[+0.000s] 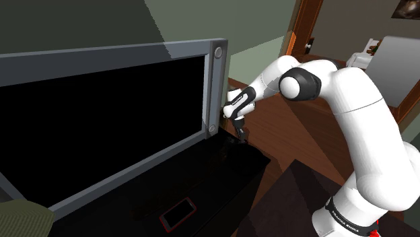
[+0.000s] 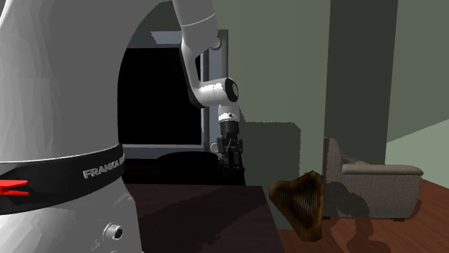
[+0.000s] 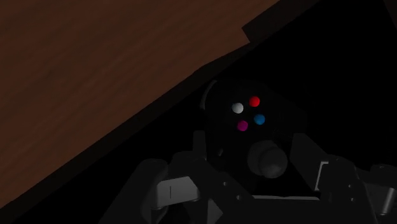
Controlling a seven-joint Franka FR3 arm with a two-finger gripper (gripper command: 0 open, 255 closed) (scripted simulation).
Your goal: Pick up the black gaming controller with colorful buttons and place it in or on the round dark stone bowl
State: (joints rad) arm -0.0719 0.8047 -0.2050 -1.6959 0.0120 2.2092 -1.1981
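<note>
The black controller (image 3: 245,127) lies on a black surface, showing white, red, blue and magenta buttons and a grey thumbstick (image 3: 270,159). My gripper (image 3: 254,175) is low over it and open, one finger on each side of the controller's body, not clasping it. In the shoulder view the gripper (image 1: 241,137) points down at the far corner of the black stand (image 1: 222,175), next to the TV's frame. In the second exterior view a dark rounded shape (image 2: 183,159) sits just left of the gripper (image 2: 232,153); I cannot tell if it is the bowl.
A large TV (image 1: 101,128) with a grey frame stands along the black stand's edge, close to the gripper. A red-edged phone (image 1: 178,213) lies near the front. Brown wooden floor (image 3: 95,83) borders the stand. A small harp (image 2: 298,203) and a sofa (image 2: 370,183) stand beyond.
</note>
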